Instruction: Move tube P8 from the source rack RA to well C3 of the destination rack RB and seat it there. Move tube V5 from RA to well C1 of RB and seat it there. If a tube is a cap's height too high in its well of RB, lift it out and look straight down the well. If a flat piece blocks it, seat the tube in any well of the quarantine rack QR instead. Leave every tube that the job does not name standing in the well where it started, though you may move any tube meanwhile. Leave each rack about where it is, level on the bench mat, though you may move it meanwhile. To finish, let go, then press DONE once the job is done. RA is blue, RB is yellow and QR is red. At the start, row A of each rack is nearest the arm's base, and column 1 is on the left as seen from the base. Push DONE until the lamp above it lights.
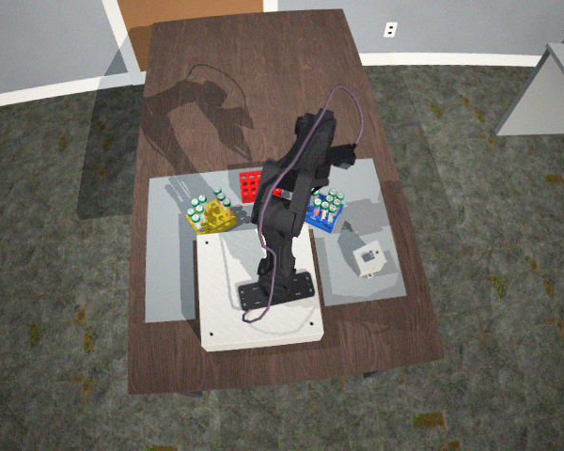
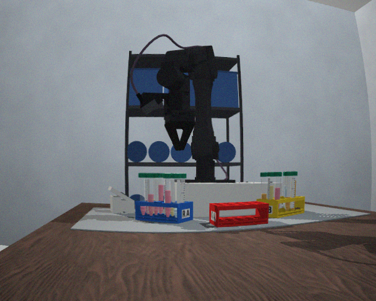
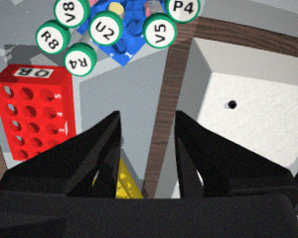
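Observation:
The blue rack RA (image 1: 326,218) stands right of the arm and holds several green-capped tubes. In the wrist view (image 3: 129,0) I read V5 (image 3: 160,31) at the rack's corner nearest the white base, beside P4 (image 3: 183,7) and U2 (image 3: 104,28). I see no cap marked P8. The yellow rack RB (image 1: 211,213) stands left of the arm with several tubes. The red rack QR (image 1: 253,185) is empty. My gripper (image 2: 179,147) hangs high above the mat, short of RA, and points down. Its fingers stand partly apart with nothing between them.
The white DONE box (image 1: 370,261) sits on the mat at the right front. The white base plate (image 1: 258,286) carries the arm. A dark shelf with blue discs (image 2: 182,113) stands behind the table. A yellow corner of RB (image 3: 125,181) shows under the fingers.

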{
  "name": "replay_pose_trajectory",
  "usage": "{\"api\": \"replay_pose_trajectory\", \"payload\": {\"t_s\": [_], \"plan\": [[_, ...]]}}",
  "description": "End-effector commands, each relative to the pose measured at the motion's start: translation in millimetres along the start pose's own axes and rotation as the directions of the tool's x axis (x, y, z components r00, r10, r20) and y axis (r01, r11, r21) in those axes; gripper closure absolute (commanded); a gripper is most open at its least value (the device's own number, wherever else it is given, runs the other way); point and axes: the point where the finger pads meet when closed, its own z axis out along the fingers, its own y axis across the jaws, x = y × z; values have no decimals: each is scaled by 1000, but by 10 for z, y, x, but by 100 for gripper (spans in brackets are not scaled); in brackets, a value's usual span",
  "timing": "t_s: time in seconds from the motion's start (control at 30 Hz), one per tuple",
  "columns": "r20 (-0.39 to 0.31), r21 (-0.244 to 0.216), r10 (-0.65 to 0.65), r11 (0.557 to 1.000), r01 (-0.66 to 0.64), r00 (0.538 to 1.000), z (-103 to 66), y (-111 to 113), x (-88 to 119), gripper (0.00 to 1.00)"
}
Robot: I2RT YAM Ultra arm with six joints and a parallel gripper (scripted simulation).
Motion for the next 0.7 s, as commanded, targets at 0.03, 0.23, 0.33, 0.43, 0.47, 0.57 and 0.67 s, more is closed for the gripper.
{"api": "replay_pose_trajectory", "payload": {"t_s": [0.03, 0.23, 0.33, 0.43, 0.47, 0.57, 0.67], "plan": [[29, -28, -48, 998, 49, 998, -143, -40, -186, 70], [16, -16, -48, 999, 48, 999, -73, -109, -387, 70], [23, -23, -68, 997, 68, 997, -67, -40, -340, 70], [35, -43, -68, 997, 69, 997, -109, -10, -321, 70], [34, -42, -68, 997, 69, 997, -100, -15, -308, 70], [23, -30, -49, 998, 50, 999, -58, -74, -261, 70], [18, -23, -50, 998, 51, 999, -42, -102, -235, 70]]}}
